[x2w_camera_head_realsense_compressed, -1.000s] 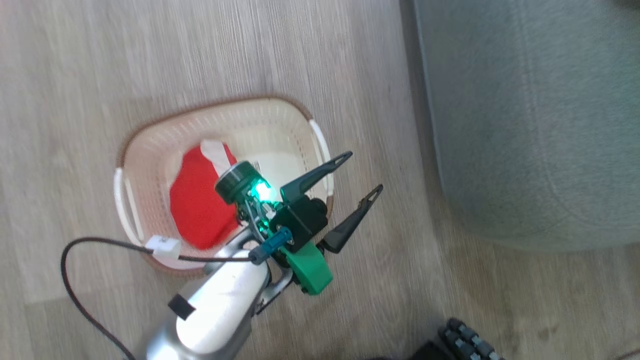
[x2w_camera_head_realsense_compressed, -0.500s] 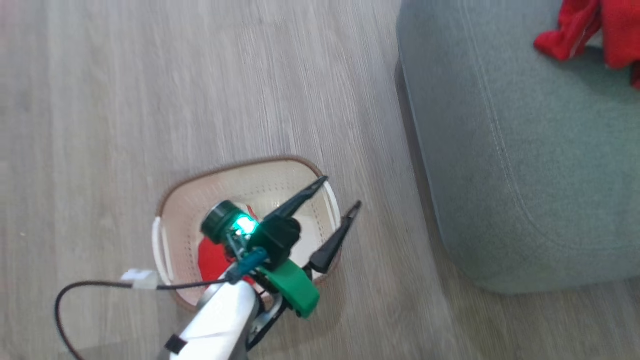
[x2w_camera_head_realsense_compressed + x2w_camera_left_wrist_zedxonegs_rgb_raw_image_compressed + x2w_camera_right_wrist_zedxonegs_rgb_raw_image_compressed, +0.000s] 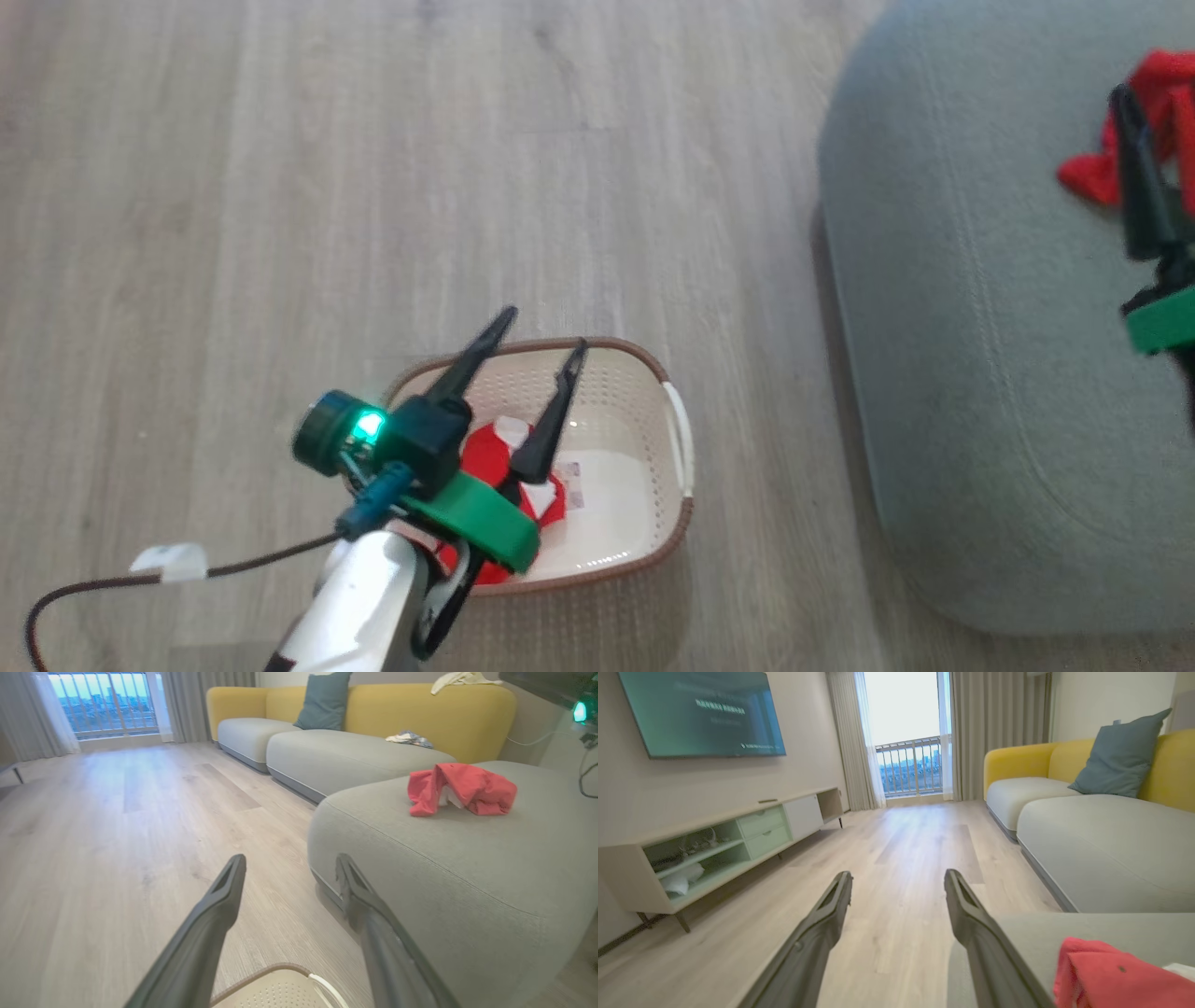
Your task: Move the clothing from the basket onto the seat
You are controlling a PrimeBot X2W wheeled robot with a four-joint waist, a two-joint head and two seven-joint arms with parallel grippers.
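Note:
The cream basket stands on the wood floor with one red and white piece of clothing inside, partly hidden by my arm. My left gripper hovers open above the basket and holds nothing; its fingers point toward the far rim. The left wrist view has the same open gripper over the basket rim. Another red piece of clothing lies on the grey seat. My right gripper is open above the seat, its dark finger right beside that clothing.
A black cable trails from my left arm across the floor. A grey sofa with yellow backs and a blue cushion runs behind the seat. A low TV cabinet lines the opposite wall, with open wood floor between.
The head camera has shifted. Against the basket, my left gripper has swung from the right rim to above the middle, still open. My right gripper's finger has come into view beside the clothing on the seat.

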